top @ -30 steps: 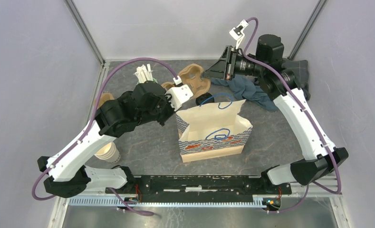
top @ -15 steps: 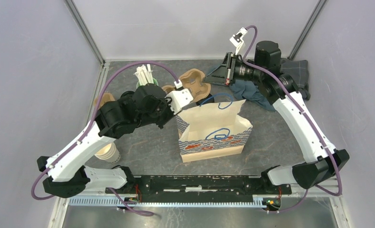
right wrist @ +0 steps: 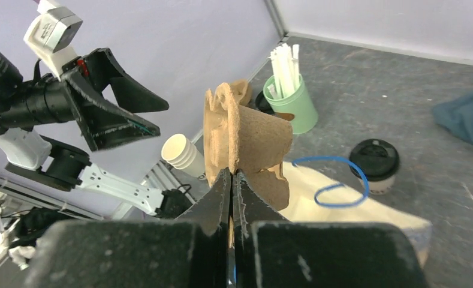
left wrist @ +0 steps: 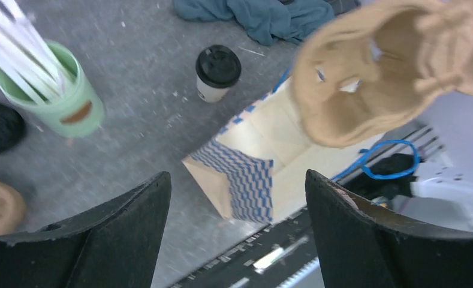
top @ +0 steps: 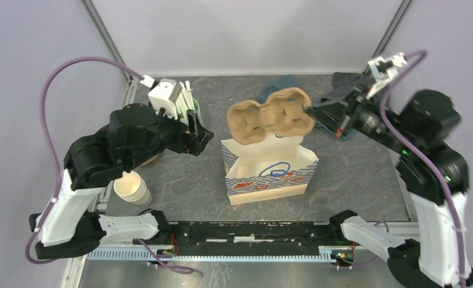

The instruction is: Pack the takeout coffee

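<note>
your right hand [right wrist: 231,177] pinches the tray [top: 270,117] over the bag [top: 270,174]; your left hand [top: 199,131] is spread, empty. next, lower it in flat.

No legible txt/labels, incl. on paper bag [top: 270,175]

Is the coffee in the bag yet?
No, the takeout coffee stands on the table outside the paper bag, lid on.

Soft, even light; the cup tray [left wrist: 365,72] is motion-blurred, left fingers [left wrist: 102,240] dark.
</note>
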`<state>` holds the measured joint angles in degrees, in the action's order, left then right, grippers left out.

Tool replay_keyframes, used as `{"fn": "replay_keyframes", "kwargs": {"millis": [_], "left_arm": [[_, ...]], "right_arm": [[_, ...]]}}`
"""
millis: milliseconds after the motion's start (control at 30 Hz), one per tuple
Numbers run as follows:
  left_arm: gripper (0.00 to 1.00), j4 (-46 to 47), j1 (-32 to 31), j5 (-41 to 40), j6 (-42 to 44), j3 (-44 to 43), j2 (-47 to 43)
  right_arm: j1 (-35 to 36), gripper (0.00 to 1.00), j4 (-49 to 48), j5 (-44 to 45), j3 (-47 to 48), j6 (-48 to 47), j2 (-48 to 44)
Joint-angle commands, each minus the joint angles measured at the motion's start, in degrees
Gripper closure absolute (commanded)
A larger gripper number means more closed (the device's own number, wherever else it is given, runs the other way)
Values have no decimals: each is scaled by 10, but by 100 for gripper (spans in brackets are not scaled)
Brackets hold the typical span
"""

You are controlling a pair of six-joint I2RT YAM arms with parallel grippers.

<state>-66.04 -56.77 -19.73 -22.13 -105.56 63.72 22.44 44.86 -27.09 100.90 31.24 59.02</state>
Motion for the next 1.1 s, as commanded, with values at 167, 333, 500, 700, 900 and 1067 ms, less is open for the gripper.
{"fn": "replay_keyframes", "kwargs": {"millis": [167, 333, 500, 700, 900, 1067], "left_arm": [[10, -44, -3, 35, -255, 64, 7], [10, -81, -2, 90, -252, 40, 92], [17, -78, -2, 146, -257, 51, 152], [30, -62, -2, 112, -288, 110, 154], [42, -27, -3, 49, -313, 166, 134], [52, -9, -3, 21, -340, 204, 105]], "right_arm": [[0, 100, 196, 114, 17, -53, -42], [-1, 100, 244, 168, 14, -21, -45], [0, 100, 266, 168, -15, -8, -52], [-1, 100, 267, 143, -46, -7, -56], [-1, 100, 257, 113, -55, 11, -40], [0, 100, 242, 94, -61, 38, -32]]}}
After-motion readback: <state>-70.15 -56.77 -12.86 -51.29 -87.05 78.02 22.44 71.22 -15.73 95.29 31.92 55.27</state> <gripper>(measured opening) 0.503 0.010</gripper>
